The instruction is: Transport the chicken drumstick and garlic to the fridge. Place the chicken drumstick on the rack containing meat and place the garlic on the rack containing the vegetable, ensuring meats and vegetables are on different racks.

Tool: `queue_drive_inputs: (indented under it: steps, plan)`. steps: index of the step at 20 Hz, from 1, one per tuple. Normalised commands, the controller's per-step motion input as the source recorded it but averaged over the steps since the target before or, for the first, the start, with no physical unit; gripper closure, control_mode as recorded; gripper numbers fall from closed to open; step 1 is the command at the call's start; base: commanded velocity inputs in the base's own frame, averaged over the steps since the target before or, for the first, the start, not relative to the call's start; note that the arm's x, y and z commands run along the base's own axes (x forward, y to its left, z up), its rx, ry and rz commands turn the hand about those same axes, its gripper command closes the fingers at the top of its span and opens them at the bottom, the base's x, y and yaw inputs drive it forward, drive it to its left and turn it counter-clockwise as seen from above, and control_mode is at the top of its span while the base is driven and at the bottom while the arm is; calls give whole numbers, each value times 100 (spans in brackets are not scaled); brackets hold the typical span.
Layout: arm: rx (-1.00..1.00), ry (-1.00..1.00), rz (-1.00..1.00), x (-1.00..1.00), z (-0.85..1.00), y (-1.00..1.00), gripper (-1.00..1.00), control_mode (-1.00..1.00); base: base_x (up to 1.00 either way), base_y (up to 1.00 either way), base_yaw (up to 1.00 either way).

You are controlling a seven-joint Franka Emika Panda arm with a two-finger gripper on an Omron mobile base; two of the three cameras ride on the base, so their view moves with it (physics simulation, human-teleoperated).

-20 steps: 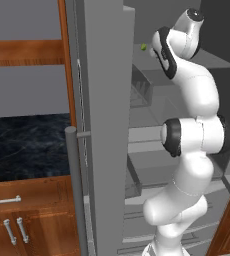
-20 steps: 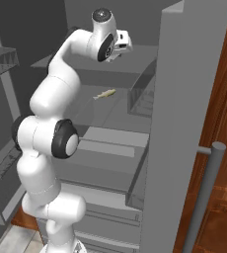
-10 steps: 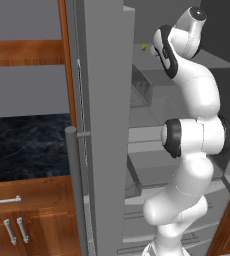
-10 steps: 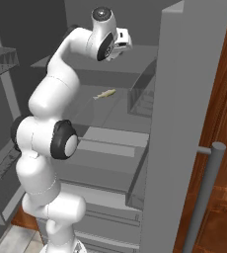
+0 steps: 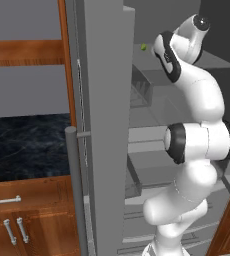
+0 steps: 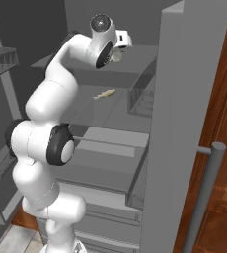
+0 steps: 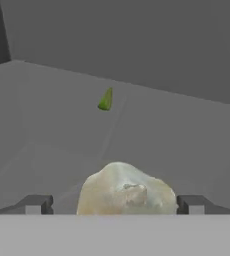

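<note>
**Garlic let go on the top shelf**

The garlic sits between the spread fingertips, with gaps either side: the jaws are released. It rests on the top shelf of the fridge. Beyond the garlic lies the green vegetable.

a dark blue-black marbled stone counter runs along the left, above reddish-brown wooden base cabinets fitted with short silver bar handles. a horizontal band of the same warm wood crosses a plain grey wall above the counter. a tall reddish-brown wooden panel stands at the far right. the light is even and soft, without hard shadows.
</note>
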Motion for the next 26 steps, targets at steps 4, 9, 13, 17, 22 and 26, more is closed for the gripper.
queue_drive_inputs:
  steps: [4,9,13,17,22,26]
  plan:
    - [0,-8,-3,-23,17,1,-100,-100,0,0,0]
    - [0,-2,-10,-11,35,0,-100,-100,0,0,0]
    - [0,7,-11,-44,2,0,-100,-100,0,0,0]
    - [0,-4,-2,-88,0,0,-100,-100,0,0,0]
    - [2,-12,0,-100,0,7,-100,-100,0,0,0]
    - [2,-9,0,-99,0,9,-100,-100,0,0,0]
